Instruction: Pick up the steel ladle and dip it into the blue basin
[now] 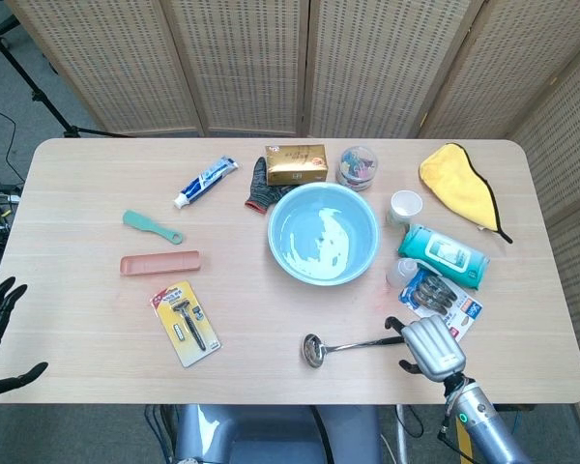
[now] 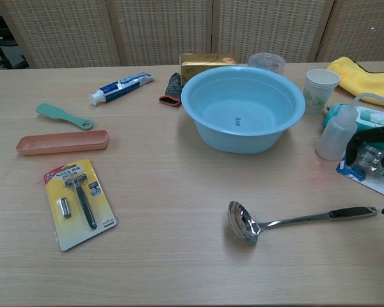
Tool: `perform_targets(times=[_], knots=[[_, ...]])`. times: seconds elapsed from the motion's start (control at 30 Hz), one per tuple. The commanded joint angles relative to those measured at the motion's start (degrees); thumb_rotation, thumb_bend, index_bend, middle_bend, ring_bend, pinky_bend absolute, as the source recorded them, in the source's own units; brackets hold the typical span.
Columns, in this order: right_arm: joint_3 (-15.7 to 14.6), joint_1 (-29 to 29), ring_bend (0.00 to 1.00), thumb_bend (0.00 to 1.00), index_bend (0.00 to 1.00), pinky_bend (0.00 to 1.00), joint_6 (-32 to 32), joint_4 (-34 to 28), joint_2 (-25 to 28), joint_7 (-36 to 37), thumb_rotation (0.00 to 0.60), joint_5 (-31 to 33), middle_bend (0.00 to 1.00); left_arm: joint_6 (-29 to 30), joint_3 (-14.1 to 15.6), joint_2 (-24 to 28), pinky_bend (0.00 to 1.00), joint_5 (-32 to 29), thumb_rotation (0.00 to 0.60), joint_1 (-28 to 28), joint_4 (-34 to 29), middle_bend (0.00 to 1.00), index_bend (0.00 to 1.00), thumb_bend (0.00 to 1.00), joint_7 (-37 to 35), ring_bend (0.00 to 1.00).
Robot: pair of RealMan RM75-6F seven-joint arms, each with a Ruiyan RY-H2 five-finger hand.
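We find the right hand (image 1: 431, 346) over the steel ladle's (image 1: 353, 345) handle end — grasp cannot be told. Blue basin (image 1: 323, 232) lies beyond it. Left hand (image 1: 0, 314) open, holding nothing — off the worktop (image 1: 97, 358).

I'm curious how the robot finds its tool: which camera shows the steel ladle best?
The chest view. There the steel ladle lies close and large, its shiny bowl and dark handle end plain on the table. In the head view it is smaller, and the right hand covers its handle end.
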Motion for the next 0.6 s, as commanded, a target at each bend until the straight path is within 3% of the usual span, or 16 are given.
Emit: perform_targets(times=[0.03,0.23,0.5,0.6], knots=[[0.3,1.2,0.85,0.09,0.4,1.0,-1.4,1.1,-2.4,-2.6,0.6,2.1,0.92,-0.2,-0.1,-0.1,0.0,-0.2,0.6,-0.1,0.0,0.0,0.0,0.0,0.1,0.0],[0.1,1.7,0.85,0.15,0.41,1.0,-2.0,3.1,-4.4,-4.7,0.6,4.5,0.92,-0.2,-0.1,-0.1,0.0,-0.4,0.6,-0.1,-0.1,0.0,0.0,0.0,0.4,0.0],[0.1,2.3,0.85,0.32,0.42,1.0,-2.2,7.0,-6.3,-4.8,0.6,7.6,0.92,-0.4,-0.1,-0.4,0.0,-0.6,0.6,-0.1,-0.3,0.0,0.0,0.0,1.0,0.0],[-0.3,2.5,0.85,0.32,0.42,1.0,-2.2,7.0,-6.2,-4.3,0.6,7.9,0.92,-0.5,-0.1,-0.4,0.0,-0.7,0.6,-0.2,-0.3,0.0,0.0,0.0,1.1,0.0]])
